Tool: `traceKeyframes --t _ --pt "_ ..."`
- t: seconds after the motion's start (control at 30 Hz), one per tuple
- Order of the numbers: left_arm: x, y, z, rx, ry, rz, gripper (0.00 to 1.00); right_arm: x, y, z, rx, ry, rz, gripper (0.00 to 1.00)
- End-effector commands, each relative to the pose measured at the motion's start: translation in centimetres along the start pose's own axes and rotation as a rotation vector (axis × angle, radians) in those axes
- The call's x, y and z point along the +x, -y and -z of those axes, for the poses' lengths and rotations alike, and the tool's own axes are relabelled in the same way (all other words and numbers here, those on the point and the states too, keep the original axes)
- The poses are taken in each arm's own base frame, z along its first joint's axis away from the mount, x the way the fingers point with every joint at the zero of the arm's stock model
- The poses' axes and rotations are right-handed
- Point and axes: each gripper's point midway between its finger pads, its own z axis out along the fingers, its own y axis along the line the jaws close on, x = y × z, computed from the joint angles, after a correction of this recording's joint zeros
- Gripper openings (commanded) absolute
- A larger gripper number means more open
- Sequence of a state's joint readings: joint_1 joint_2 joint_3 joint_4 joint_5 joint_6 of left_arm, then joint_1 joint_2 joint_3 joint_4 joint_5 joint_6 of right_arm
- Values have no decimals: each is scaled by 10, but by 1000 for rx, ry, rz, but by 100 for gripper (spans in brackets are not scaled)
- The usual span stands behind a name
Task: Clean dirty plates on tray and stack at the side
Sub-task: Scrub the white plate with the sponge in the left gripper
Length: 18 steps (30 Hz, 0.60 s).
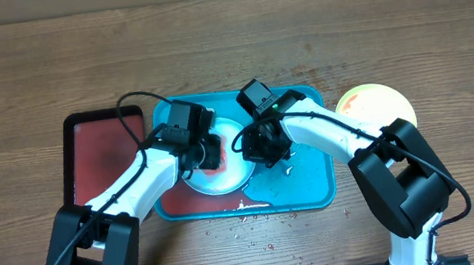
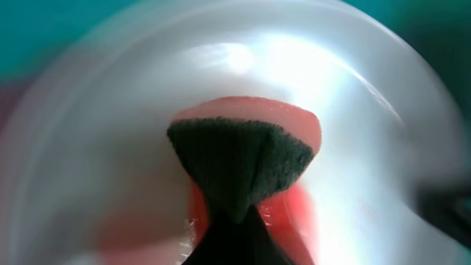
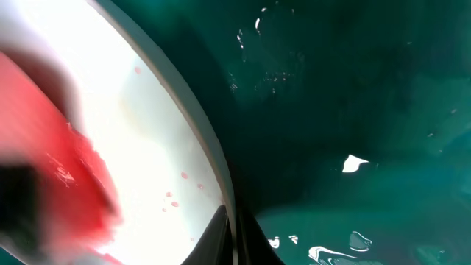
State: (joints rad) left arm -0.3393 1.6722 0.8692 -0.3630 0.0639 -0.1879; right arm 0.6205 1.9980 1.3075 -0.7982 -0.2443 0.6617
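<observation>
The white plate (image 1: pixel 224 178) lies on the left half of the turquoise tray (image 1: pixel 311 182). My left gripper (image 1: pixel 206 151) is shut on a red sponge with a dark scouring pad (image 2: pixel 243 158) and presses it on the plate's inside (image 2: pixel 368 110). My right gripper (image 1: pixel 256 148) is shut on the plate's right rim, with its fingers (image 3: pixel 234 237) pinching the edge. The right wrist view shows small red specks on the plate (image 3: pixel 147 110) and the blurred sponge at the left. A yellow-green plate (image 1: pixel 377 107) sits on the table right of the tray. The light blue plate is not visible.
A dark red tray with a black rim (image 1: pixel 98 156) lies on the table left of the turquoise tray. White glints show on the wet tray floor (image 3: pixel 353 88). Small reddish drops are scattered on the wooden table in front of the tray.
</observation>
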Motion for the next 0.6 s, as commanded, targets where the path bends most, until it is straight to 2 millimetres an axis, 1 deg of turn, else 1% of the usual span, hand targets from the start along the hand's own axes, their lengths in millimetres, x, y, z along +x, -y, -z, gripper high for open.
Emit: traceKeyframes --t 0.0,0.07,0.17,0.3,0.37,0.4,0.43,0.47,0.5,0.53,0.57 --pt "-16 -77 14 -444 117 99 4 8 18 -13 70 -16 -12 4" --pt "-17 -78 15 -451 126 109 4 8 18 -13 70 -17 -12 4" --pt "-6 -73 12 -424 76 101 4 8 18 -13 71 -18 -13 4" --pt "38 -54 7 -309 -135 -18 4 9 19 -13 75 -22 -14 4" --pt "66 -31 8 -167 -265 -79 4 9 19 -13 75 -22 -14 4" --pt "77 -19 9 -88 -314 -98 4 9 19 -13 74 -22 -14 4" --pt "88 -3 12 17 -362 -124 4 9 19 -13 74 -22 -14 4" --pt "101 28 20 221 -409 -179 4 9 19 -13 74 -22 -14 4" --pt "104 43 25 317 -415 -199 4 9 19 -13 74 -22 -14 4" --pt "103 53 28 381 -408 -212 4 10 19 -13 74 -22 -13 4" --pt "100 58 28 411 -390 -215 4 10 18 -13 73 -24 -13 4"
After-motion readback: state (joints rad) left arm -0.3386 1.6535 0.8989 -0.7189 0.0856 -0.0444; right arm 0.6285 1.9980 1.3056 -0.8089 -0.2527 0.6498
